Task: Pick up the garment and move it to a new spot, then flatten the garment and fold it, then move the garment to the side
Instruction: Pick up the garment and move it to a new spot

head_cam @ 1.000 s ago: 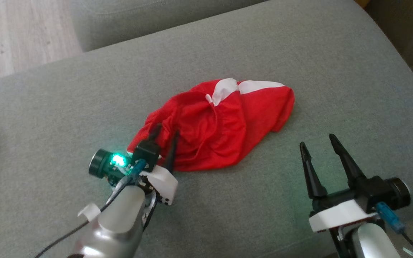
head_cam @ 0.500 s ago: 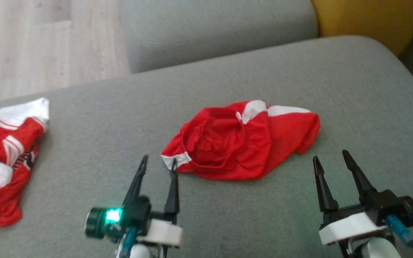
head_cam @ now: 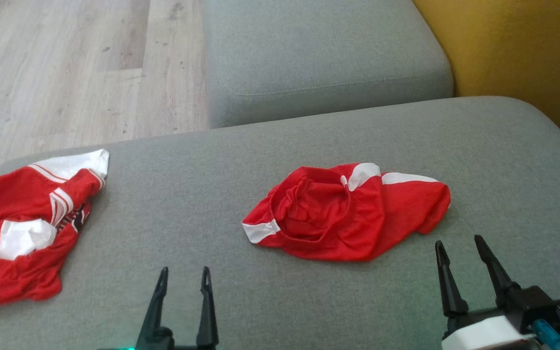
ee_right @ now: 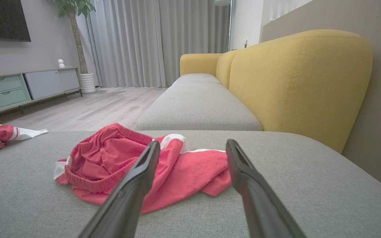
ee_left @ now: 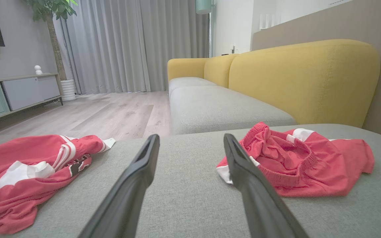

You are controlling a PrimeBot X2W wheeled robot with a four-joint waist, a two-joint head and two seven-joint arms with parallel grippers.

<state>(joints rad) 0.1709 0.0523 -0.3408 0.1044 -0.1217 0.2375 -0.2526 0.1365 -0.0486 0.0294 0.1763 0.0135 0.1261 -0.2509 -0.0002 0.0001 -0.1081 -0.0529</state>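
Note:
The garment [head_cam: 353,214] is a pair of red shorts with white stripes, lying crumpled in the middle of the grey sofa cushion [head_cam: 173,194], waistband turned up. My left gripper [head_cam: 184,270] hovers open near the cushion's front edge, apart from the shorts and to their left. In the left wrist view the shorts [ee_left: 296,165] lie just right of the open left gripper [ee_left: 191,137]. My right gripper [head_cam: 459,240] is open too, close to the garment's right end and not touching it. The right wrist view shows the shorts [ee_right: 111,165] ahead and left of the right gripper [ee_right: 193,142].
A second red and white garment [head_cam: 22,228] lies bunched at the cushion's left end. Beyond the cushion sit another grey seat cushion [head_cam: 319,53] and the yellow sofa back [head_cam: 513,48] at the right. Wooden floor [head_cam: 66,73] lies off the far left.
My left gripper has drawn back from the garment's left edge and now stands open, apart from it. The head camera has shifted, bringing the second garment into view.

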